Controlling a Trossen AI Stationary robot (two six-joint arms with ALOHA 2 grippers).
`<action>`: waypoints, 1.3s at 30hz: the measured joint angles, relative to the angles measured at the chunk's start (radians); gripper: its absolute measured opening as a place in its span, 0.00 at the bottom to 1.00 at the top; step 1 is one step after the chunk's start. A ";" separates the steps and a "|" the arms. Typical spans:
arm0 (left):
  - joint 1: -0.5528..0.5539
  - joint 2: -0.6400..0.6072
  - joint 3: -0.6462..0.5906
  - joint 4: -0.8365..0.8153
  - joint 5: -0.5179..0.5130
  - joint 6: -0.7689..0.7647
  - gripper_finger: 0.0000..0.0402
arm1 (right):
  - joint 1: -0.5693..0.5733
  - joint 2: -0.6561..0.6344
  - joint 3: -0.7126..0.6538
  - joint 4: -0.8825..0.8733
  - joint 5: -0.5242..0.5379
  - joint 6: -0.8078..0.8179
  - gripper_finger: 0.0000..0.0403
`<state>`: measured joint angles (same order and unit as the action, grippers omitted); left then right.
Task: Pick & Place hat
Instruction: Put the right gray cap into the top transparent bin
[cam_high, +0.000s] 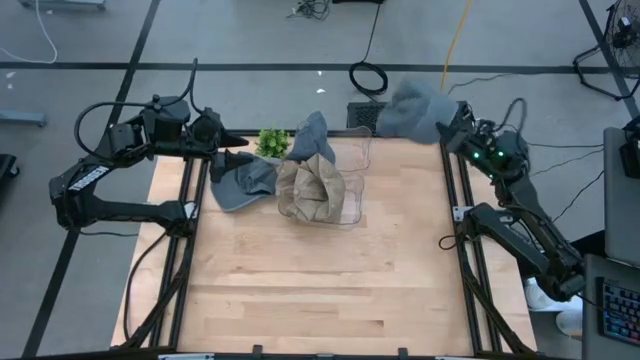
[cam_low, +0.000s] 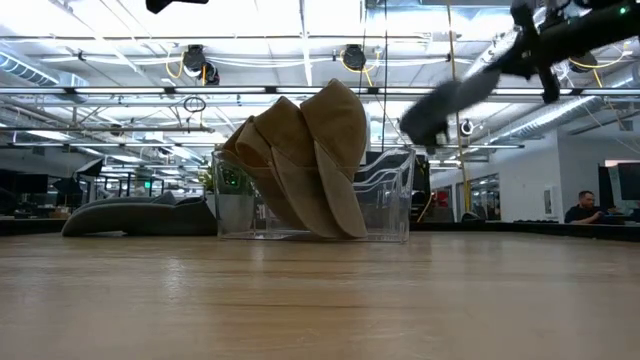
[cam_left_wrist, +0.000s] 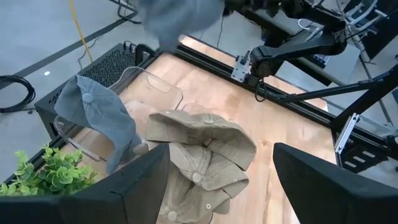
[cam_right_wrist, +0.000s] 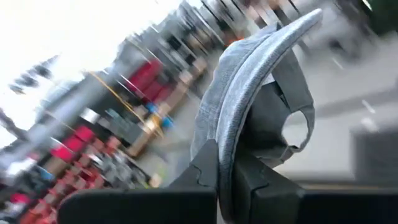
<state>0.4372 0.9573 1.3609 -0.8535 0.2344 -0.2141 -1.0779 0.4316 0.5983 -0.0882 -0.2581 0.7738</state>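
My right gripper (cam_high: 447, 125) is shut on a grey hat (cam_high: 408, 108) and holds it in the air past the table's far right corner; the low view shows the hat (cam_low: 440, 105) high up. A clear bin (cam_high: 360, 150) at the far middle holds tan hats (cam_high: 312, 188) and another grey hat (cam_high: 312, 135) that leans over its far rim. A third grey hat (cam_high: 243, 183) lies flat on the table left of the bin. My left gripper (cam_high: 238, 158) hovers open high above that hat and faces the bin (cam_left_wrist: 155, 84). My right gripper pinches the grey hat's brim (cam_right_wrist: 225, 137) between its two fingers, on the brim's edge. The hat (cam_right_wrist: 249, 81) is lifted clear and stands out beyond the fingertips, its crown and back strap farther out.
A small green plant (cam_high: 272, 142) stands by the bin's far left corner. Black rails (cam_high: 185, 230) run along the table's left and right sides. The wooden top (cam_high: 320, 280) nearer than the bin is bare. Cables lie on the floor beyond the far edge.
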 joint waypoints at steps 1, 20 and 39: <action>0.000 0.000 0.000 0.003 0.000 -0.008 0.74 | 0.000 0.000 0.001 0.053 0.000 0.006 0.00; 0.049 0.000 0.011 0.348 0.054 -0.199 0.74 | 0.254 0.112 0.068 0.523 -0.002 0.059 0.00; 0.095 0.199 0.354 0.236 0.114 -0.171 0.74 | 0.644 0.505 0.444 0.494 0.021 -0.275 0.00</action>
<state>0.5323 1.1561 1.7151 -0.6173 0.3489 -0.3847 -0.4337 0.9362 1.0423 0.4053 -0.2375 0.4986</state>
